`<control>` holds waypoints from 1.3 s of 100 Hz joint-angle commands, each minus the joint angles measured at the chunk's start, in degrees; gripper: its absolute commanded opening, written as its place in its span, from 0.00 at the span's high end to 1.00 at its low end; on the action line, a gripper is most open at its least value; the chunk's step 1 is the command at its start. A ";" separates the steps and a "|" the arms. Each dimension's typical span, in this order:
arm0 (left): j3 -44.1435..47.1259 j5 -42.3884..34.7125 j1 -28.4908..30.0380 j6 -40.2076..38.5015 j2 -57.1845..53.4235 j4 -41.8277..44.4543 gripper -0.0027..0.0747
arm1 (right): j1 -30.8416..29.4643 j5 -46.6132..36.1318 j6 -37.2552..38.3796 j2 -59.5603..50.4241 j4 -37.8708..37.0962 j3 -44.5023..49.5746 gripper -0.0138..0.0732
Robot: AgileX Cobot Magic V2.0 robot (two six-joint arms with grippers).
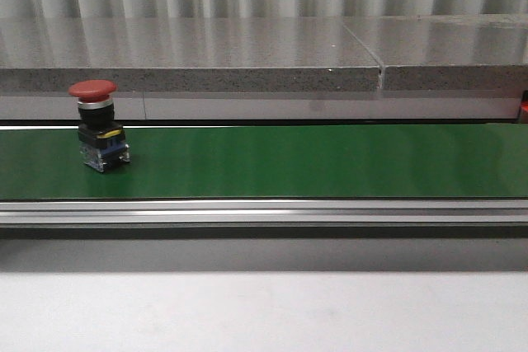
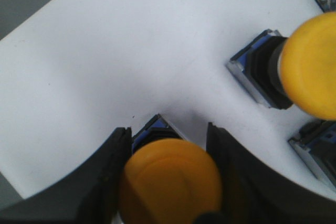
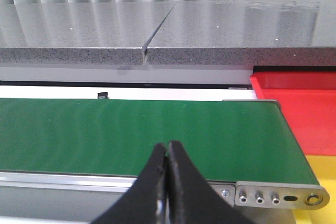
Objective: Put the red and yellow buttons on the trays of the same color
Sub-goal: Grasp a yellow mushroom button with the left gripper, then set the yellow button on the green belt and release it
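Fingers of the left gripper (image 2: pixel 168 182) sit closed either side of a yellow button (image 2: pixel 169 182) over the white tabletop (image 2: pixel 131 51), another yellow button (image 2: pixel 310 72) just beside. Right gripper (image 3: pixel 167 182) waits pinched together, empty, above the green belt (image 3: pixel 131 129). A red button (image 1: pixel 97 125) stands on the belt's left end. Next, I reckon: carry yellow to the yellow tray (image 3: pixel 320 169), beside the red tray (image 3: pixel 299 103).

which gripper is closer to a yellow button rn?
Left. The left gripper has its fingers on either side of a yellow button on the white surface. The right gripper is shut over the green belt, no yellow button in sight.
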 commanded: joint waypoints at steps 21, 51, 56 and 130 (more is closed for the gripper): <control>-1.56 1.81 -1.25 -0.07 -13.15 0.07 0.99 | 0.06 -4.58 -0.25 -0.95 -0.43 0.12 0.92; -2.92 5.71 -10.84 7.46 -27.19 -0.55 0.99 | 0.06 -4.58 -0.25 -0.95 -0.43 0.12 0.92; -4.68 7.43 -12.98 9.67 -27.44 -1.93 0.99 | 0.06 -4.58 -0.25 -0.95 -0.43 0.12 0.92; -17.27 12.47 -28.91 19.65 -6.96 -13.97 0.99 | 0.06 -4.58 -0.25 -0.95 -0.43 0.12 0.92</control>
